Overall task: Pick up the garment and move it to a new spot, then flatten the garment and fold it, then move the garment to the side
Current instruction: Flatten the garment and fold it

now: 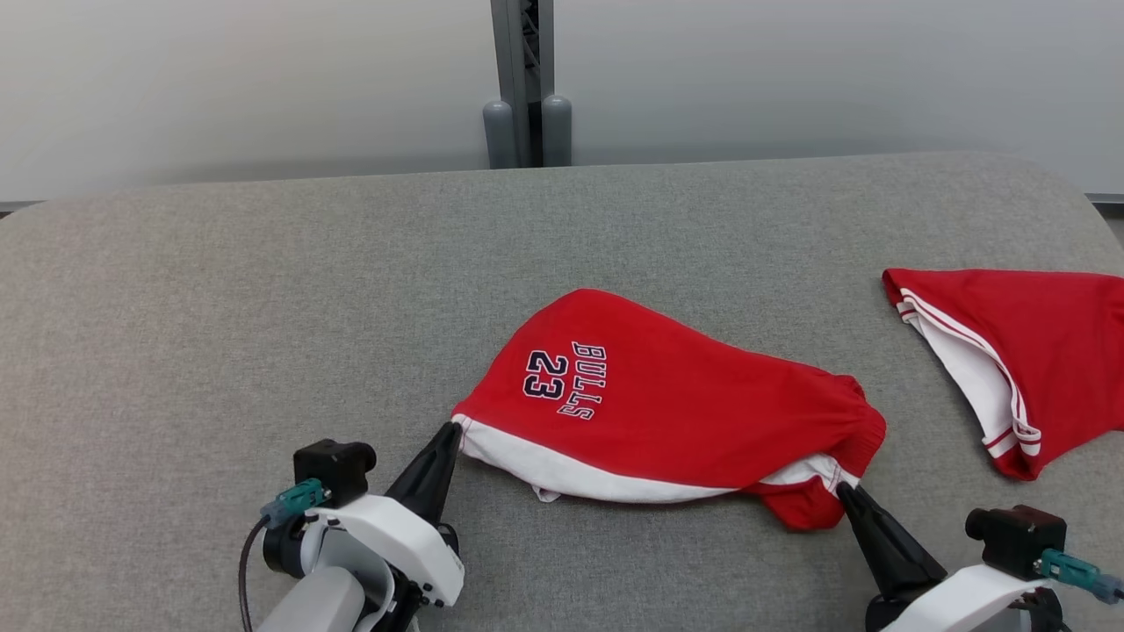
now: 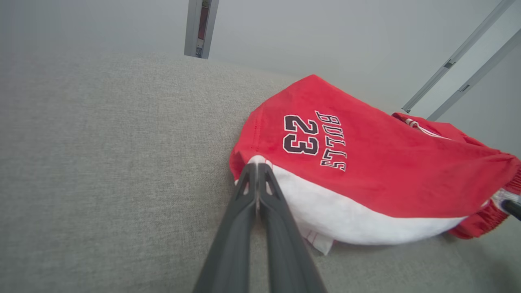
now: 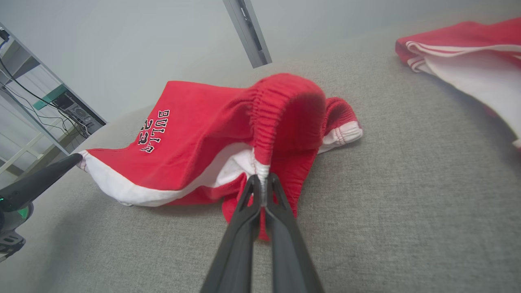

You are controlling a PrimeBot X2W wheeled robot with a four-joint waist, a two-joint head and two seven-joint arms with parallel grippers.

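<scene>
Presently left gripper (image 1: 453, 428) and right gripper (image 1: 841, 488) clench the red-and-white knit BULLS 23 shorts (image 1: 667, 395) at 8 and 4 o'clock; thin, possibly single-layer bites could slip under tension.

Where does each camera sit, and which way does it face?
Head view: on the head, down at the shorts; left end effector and right end effector show.
Left wrist view: on that wrist, along its fingers, at the white hem.
Right wrist view: on that wrist, along its fingers, at the waistband.
All share the BULLS 23 print.

Left end effector (image 1: 454, 429), right end effector (image 1: 842, 489), both closed.
</scene>
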